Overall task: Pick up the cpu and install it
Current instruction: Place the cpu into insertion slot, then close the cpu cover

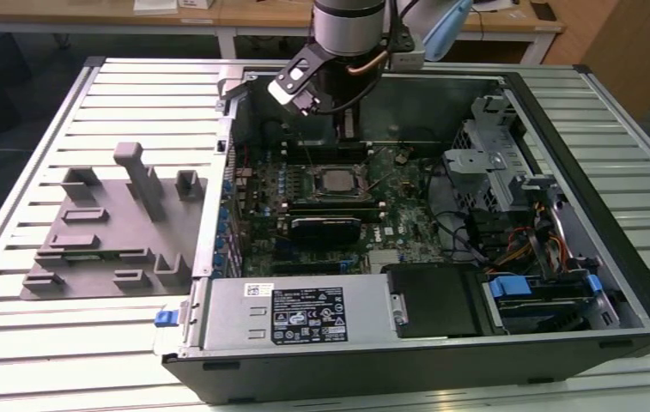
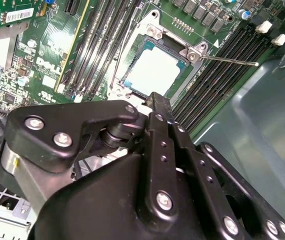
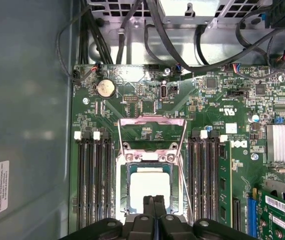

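The cpu (image 3: 150, 186), a square chip with a pale silver top, lies flat inside its socket on the green motherboard (image 3: 217, 105). It also appears in the second wrist view as the cpu (image 2: 155, 70) and in the exterior view as the cpu (image 1: 335, 181). The socket's metal bracket (image 3: 152, 122) is swung up and open, and its thin lever (image 2: 227, 61) sticks out sideways. My gripper (image 3: 153, 200) hangs just above the chip's near edge, its black fingers pressed together with nothing between them. In the exterior view the gripper (image 1: 345, 133) is over the back of the open computer case (image 1: 634, 257).
Rows of memory slots (image 3: 90, 180) flank the socket on both sides. An expansion card (image 1: 325, 230) sits in front of it, and a silver power supply (image 1: 290, 313) lies at the case's front. A grey parts fixture (image 1: 107, 232) rests on the slatted table at the exterior view's left.
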Action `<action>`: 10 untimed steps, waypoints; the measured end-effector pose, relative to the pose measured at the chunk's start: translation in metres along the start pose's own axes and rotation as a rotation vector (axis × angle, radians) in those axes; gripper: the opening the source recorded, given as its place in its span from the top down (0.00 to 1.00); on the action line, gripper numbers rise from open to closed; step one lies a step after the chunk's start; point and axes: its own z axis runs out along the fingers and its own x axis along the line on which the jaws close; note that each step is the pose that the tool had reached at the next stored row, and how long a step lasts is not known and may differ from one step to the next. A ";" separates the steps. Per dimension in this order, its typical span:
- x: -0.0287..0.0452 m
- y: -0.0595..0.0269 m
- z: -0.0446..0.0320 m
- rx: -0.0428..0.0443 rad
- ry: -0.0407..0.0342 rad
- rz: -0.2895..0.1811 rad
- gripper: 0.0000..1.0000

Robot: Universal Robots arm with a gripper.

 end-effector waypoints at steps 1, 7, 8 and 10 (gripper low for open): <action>0.0000 0.0009 0.0000 0.0029 -0.0001 0.000 0.89; 0.0001 0.0027 0.0002 0.0082 -0.0002 0.000 0.89; 0.0001 0.0027 0.0002 0.0082 -0.0001 0.000 0.89; 0.0001 0.0027 0.0002 0.0082 -0.0001 0.000 0.89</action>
